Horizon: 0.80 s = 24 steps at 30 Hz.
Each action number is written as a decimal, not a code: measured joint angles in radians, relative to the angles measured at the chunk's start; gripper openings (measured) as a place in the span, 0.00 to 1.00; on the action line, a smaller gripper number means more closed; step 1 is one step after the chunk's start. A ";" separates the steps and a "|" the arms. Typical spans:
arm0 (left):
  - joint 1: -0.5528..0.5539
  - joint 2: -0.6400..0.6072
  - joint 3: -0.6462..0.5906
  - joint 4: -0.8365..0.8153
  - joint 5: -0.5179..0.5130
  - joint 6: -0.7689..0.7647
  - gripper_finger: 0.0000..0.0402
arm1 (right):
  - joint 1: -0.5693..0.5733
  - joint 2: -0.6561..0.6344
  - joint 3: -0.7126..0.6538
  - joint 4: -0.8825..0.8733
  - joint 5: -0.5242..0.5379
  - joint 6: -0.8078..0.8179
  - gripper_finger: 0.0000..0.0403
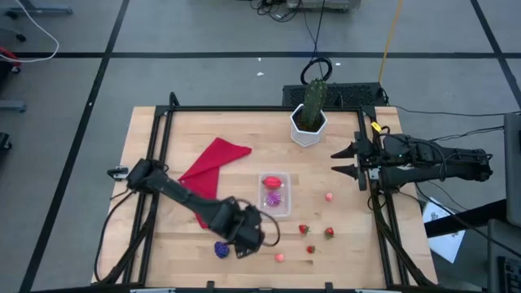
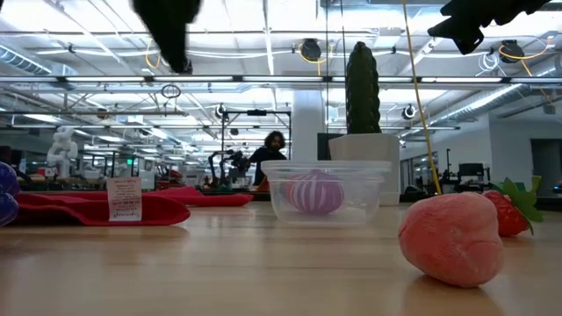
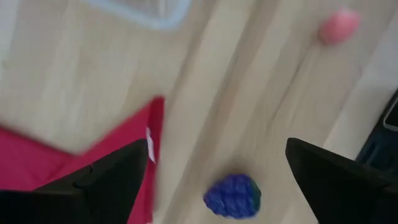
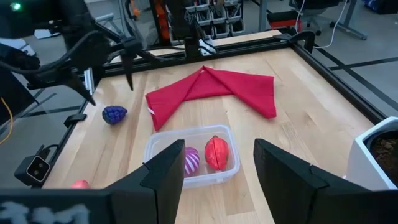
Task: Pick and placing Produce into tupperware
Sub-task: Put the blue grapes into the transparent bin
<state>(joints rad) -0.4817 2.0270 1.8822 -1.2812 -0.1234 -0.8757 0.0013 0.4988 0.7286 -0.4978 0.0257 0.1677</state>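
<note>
The clear tupperware [image 1: 274, 194] stands mid-table and holds a red piece [image 4: 217, 152] and a pink striped piece [image 4: 190, 160]. A purple-blue berry [image 1: 221, 249] lies on the table near the front edge. My left gripper [image 1: 242, 241] hangs open above the table just right of the berry, which shows between its fingers in the left wrist view [image 3: 232, 195]. Loose red strawberries [image 1: 304, 229] and pink pieces [image 1: 329, 196] lie to the right of the container. My right gripper [image 1: 346, 160] is open and empty at the table's right side.
A red cloth [image 1: 213, 165] lies left of the container. A white hexagonal pot with a green cactus [image 1: 309, 122] stands at the back. A black frame [image 1: 163, 163] runs along the table's edges. A person [image 2: 272, 158] shows far off in the room.
</note>
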 joint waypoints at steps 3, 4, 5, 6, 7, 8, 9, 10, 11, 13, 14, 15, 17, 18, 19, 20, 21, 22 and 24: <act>-0.043 0.001 -0.002 0.000 -0.024 -0.020 0.97 | 0.000 0.000 0.000 0.001 0.000 0.000 0.46; -0.056 0.000 -0.002 0.000 -0.042 -0.021 0.97 | 0.000 0.000 0.000 0.001 0.000 0.000 0.46; -0.066 0.000 -0.002 0.000 -0.062 -0.020 0.97 | 0.000 0.000 0.000 0.001 0.000 0.000 0.46; -0.076 0.000 -0.002 0.000 -0.082 -0.021 0.97 | 0.000 0.000 0.000 0.004 0.000 0.000 0.46; -0.084 0.000 -0.002 -0.001 -0.094 -0.028 0.97 | 0.000 0.000 0.000 0.011 0.000 0.001 0.46; -0.090 0.000 -0.002 -0.002 -0.102 -0.044 0.97 | 0.000 0.000 0.000 0.020 0.000 0.004 0.46; -0.093 0.000 -0.001 -0.003 -0.108 -0.066 0.97 | 0.000 0.000 0.000 0.027 0.000 0.006 0.46; -0.094 0.000 -0.001 -0.003 -0.109 -0.091 0.97 | 0.000 0.000 0.000 0.035 0.000 0.012 0.46; -0.094 0.000 -0.001 -0.005 -0.109 -0.124 0.97 | 0.000 0.000 0.000 0.043 0.000 0.018 0.46; -0.090 0.000 -0.001 -0.021 -0.107 -0.205 0.97 | 0.000 0.000 0.000 0.054 0.000 0.027 0.46; -0.089 0.000 -0.001 -0.036 -0.095 -0.238 0.97 | 0.000 0.000 0.000 0.061 0.000 0.026 0.46; -0.088 0.000 -0.001 -0.050 -0.081 -0.257 0.97 | 0.000 0.000 0.000 0.067 0.000 0.022 0.46; -0.088 0.000 -0.001 -0.072 -0.078 -0.255 0.97 | 0.000 0.000 0.000 0.068 0.000 0.006 0.46; -0.088 0.000 -0.001 -0.076 -0.084 -0.232 0.97 | 0.000 0.000 0.000 0.068 0.000 0.002 0.46; -0.089 0.000 -0.001 -0.077 -0.099 -0.206 0.97 | 0.000 0.000 0.000 0.068 0.000 0.002 0.46; -0.089 0.000 -0.001 -0.075 -0.114 -0.182 0.97 | 0.000 0.000 0.000 0.068 0.000 0.003 0.46; -0.089 0.000 -0.001 -0.075 -0.124 -0.159 0.97 | 0.000 0.000 0.000 0.068 0.000 0.003 0.46; -0.089 0.000 -0.001 -0.075 -0.137 -0.140 0.97 | 0.000 0.000 0.000 0.068 0.000 0.003 0.46; -0.089 0.000 -0.001 -0.076 -0.158 -0.128 0.97 | 0.000 0.000 0.000 0.068 0.000 0.005 0.46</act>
<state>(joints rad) -0.5705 2.0274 1.8809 -1.3577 -0.2818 -1.0040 0.0013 0.4986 0.7286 -0.4297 0.0254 0.1730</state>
